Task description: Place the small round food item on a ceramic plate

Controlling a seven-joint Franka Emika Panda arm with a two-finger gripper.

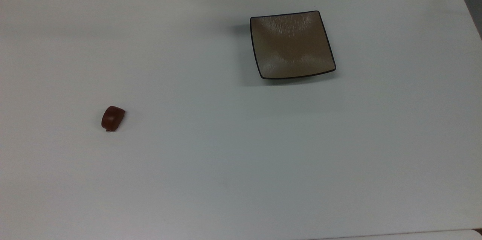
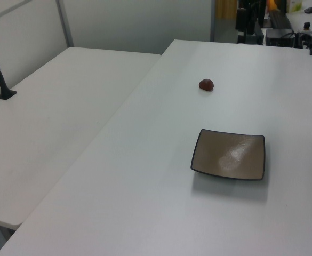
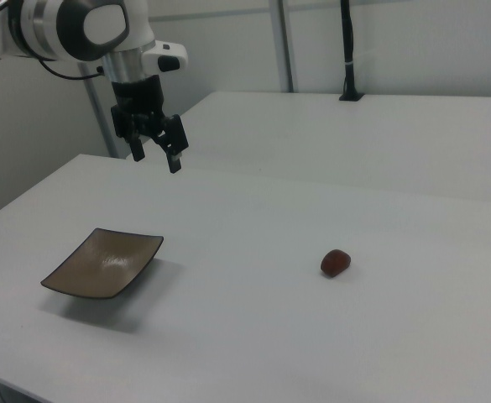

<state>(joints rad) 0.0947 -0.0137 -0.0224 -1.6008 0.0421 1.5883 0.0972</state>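
Black two-finger gripper [image 3: 155,152] on the white and grey arm [image 3: 77,29]: fingers spread apart, nothing between them. In the right view it hangs in the air over the desk's far edge, above and beyond the plate, touching nothing.

Square taupe-brown glazed ceramic plate with thin black rim [image 3: 102,264] [image 1: 292,45] [image 2: 229,155]: sits flat on the white desk [image 1: 233,145], edges curved upward, nothing on it. In the top view it lies toward the desk's far edge, right of centre. In the right view it is near the desk's front left corner, below the gripper and apart from it.

Small dark reddish-brown glossy rounded food item [image 1: 112,118] [image 2: 206,84] [image 3: 336,263]: rests on the bare desk surface, well apart from the plate. In the top view it is in the desk's left half, about midway between the far and near edges, with a small stem-like nub at its lower end. In the right view it lies to the right of the plate, mid-desk.

Second white table [image 2: 54,117] adjoins the desk along the left view's left. A black post [image 3: 347,50] stands at that table's far edge in the right view.
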